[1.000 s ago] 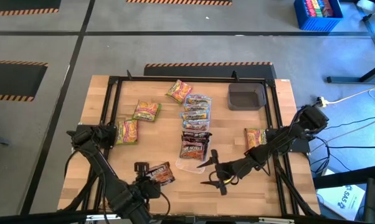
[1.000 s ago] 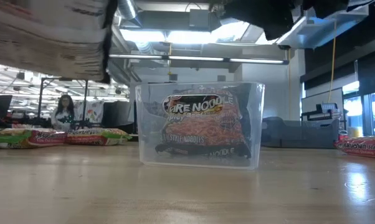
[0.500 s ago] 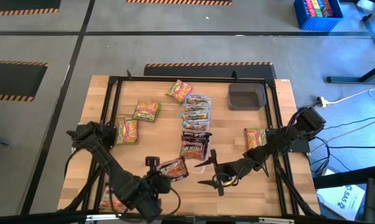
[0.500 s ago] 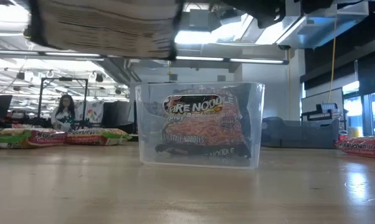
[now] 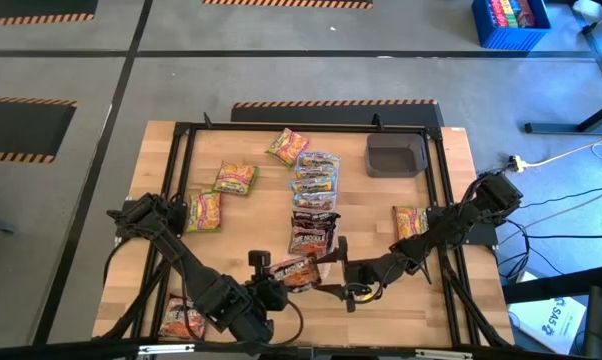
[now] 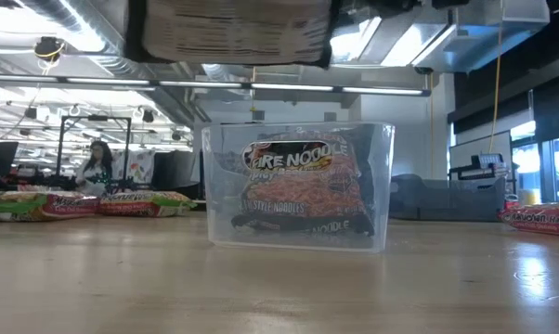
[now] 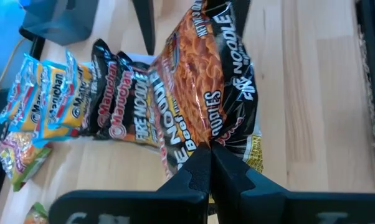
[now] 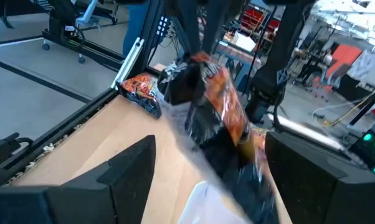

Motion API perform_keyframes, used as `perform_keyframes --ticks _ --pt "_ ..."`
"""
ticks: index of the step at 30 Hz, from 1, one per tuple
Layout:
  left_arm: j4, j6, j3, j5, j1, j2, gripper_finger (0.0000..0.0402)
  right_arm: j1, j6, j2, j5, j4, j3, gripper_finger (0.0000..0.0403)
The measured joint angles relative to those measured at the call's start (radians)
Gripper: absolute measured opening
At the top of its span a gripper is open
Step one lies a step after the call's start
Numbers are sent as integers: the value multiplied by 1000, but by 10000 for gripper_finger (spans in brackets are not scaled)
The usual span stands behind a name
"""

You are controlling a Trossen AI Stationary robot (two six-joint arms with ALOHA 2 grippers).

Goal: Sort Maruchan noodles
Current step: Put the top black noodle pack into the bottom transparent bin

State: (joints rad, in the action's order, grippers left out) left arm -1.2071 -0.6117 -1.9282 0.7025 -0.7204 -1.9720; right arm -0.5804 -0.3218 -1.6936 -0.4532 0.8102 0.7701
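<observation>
- A dark maroon noodle packet [image 5: 293, 270] is pinched at one edge in the left hand [image 5: 266, 285], whose fingers [image 7: 207, 168] are closed tight on the wrapper; it hangs above the surface [image 5: 241, 215] near the front middle, just before the clear tub [image 5: 311, 262].
- In the low view this packet [image 6: 228, 32] shows at the top, raised over the clear tub [image 6: 296, 186], which stands on the wood and has a maroon packet [image 6: 293, 181] upright inside it.
- The right hand [image 5: 343, 285] is just beside the held packet, on its right, with its two fingers spread wide and gripping nothing; its wrist view shows the raised packet [image 8: 215, 118] between the spread fingers [image 8: 128, 171] but farther off.
- Inside the tub, more maroon packets [image 5: 313, 230] lie in a row toward the far side, followed by pale blue-orange packets [image 5: 315, 172].
- Yellow-green-red packets [image 5: 235, 178] lie scattered on the left and far part of the surface; one more [image 5: 410, 221] lies at the right edge.
- Another maroon packet [image 5: 183, 318] lies at the front left corner.
- A dark grey square tray [image 5: 395, 154] sits at the far right of the surface.
</observation>
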Motion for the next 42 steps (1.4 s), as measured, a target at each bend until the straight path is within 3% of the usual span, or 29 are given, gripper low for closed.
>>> perform_keyframes --ticks 10,20,24,31,35,42 --pt "116 127 0 47 19 0 0 21 -25 0 -3 -99 43 272" --pt "122 161 0 113 17 0 1 18 -27 0 -1 -107 43 115" --pt "118 197 0 186 3 0 27 18 -27 0 -13 -109 43 84" --pt "60 205 0 305 -48 0 100 10 -10 28 -109 -163 43 85" --pt "-41 137 0 408 -92 0 131 -18 4 69 -201 -222 43 83" --pt "-273 -177 38 485 -127 3 148 -78 7 163 -288 -303 43 83"
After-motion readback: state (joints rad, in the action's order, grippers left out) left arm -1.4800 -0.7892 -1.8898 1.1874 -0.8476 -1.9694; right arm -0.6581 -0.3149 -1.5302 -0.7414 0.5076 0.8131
